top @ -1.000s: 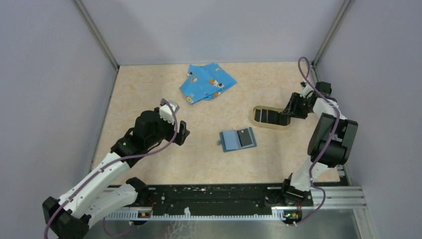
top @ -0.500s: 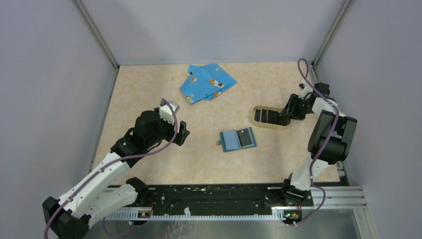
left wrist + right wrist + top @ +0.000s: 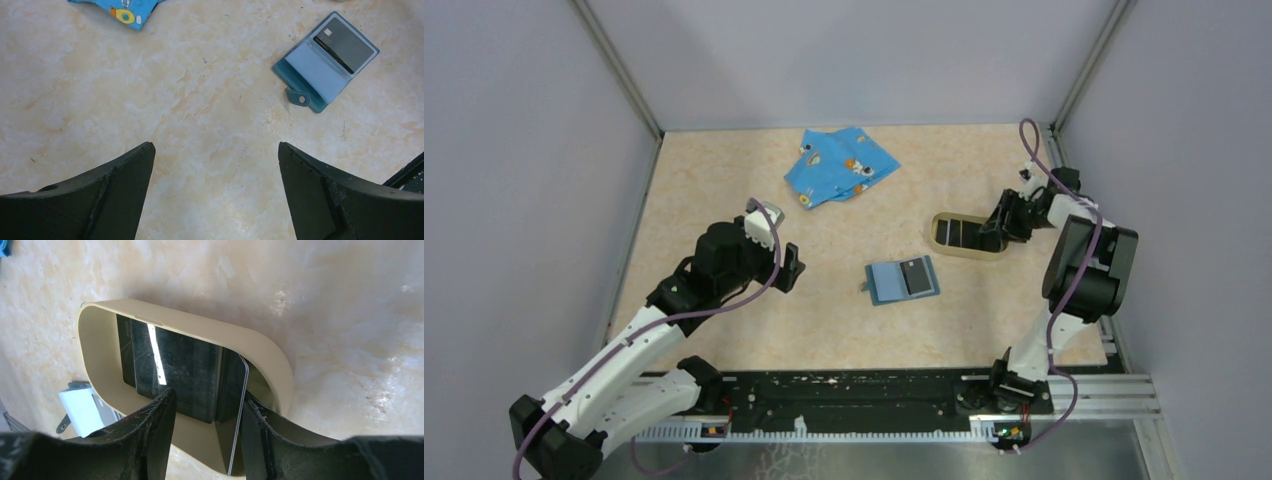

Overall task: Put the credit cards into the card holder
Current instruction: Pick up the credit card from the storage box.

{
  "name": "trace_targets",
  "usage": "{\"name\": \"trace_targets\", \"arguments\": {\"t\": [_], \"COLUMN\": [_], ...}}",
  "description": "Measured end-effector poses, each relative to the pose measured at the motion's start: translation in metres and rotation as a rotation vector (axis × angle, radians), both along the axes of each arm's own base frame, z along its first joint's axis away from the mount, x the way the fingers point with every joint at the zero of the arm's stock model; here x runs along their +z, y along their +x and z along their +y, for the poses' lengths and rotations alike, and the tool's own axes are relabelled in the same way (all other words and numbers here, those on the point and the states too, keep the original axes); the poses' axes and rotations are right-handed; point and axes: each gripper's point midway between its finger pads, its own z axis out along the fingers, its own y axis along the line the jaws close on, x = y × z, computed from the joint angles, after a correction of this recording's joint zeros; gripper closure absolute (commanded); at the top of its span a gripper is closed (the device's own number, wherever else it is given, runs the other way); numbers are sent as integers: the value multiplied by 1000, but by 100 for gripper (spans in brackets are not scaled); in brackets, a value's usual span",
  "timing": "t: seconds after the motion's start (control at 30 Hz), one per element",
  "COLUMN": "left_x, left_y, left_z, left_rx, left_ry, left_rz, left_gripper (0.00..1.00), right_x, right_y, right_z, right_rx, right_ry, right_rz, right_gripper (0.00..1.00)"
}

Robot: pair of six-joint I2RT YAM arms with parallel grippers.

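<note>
Two claws are in view, and only the right claw (image 3: 207,397) is at the credit cards. Its tips reach down inside one end of the tan oval tray (image 3: 250,345). The jaws stand about half open. Between them one credit card (image 3: 237,425) stands up on its edge, a little tilted. Its pale edge is close against the inner side of the right finger (image 3: 260,440); I cannot tell if it really touches. A clear gap separates this card from the left finger (image 3: 150,435), so the claw does not clamp it. More credit cards, the flat cards (image 3: 170,365), lie on the tray floor just ahead of the fingertips, black and shiny.

The card holder (image 3: 889,285) lies open on the table (image 3: 824,330), outside the tray and between the two claws, well apart from the right claw on its left side. One black card (image 3: 916,274) lies on the half of the holder that is nearer to the right claw.

The left claw (image 3: 215,147) is spread wide and holds nothing. It hovers over bare table. The card holder is ahead of it and to its right, not touching, with the small snap tab (image 3: 300,97) pointing toward this claw. A blue printed cloth (image 3: 839,165) lies farther ahead of it.
</note>
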Motion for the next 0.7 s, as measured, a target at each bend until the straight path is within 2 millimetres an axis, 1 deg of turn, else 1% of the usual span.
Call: {"name": "trace_targets", "arguments": {"t": [0.13, 0.33, 0.37, 0.53, 0.7], "left_x": [0, 0, 0, 0, 0], "left_y": [0, 0, 0, 0, 0], "left_z": [0, 0, 0, 0, 0], "left_rx": [0, 0, 0, 0, 1], "left_ry": [0, 0, 0, 0, 1], "left_rz": [0, 0, 0, 0, 0], "left_gripper": [1, 1, 1, 1, 1], "right_x": [-2, -3, -3, -4, -3], "right_y": [1, 2, 2, 0, -3], "right_z": [3, 2, 2, 0, -4], "right_rx": [0, -2, -2, -10, -21], "right_ry": [25, 26, 26, 29, 44], "right_rz": [8, 11, 12, 21, 26], "right_gripper": [52, 53, 55, 61, 62]}}
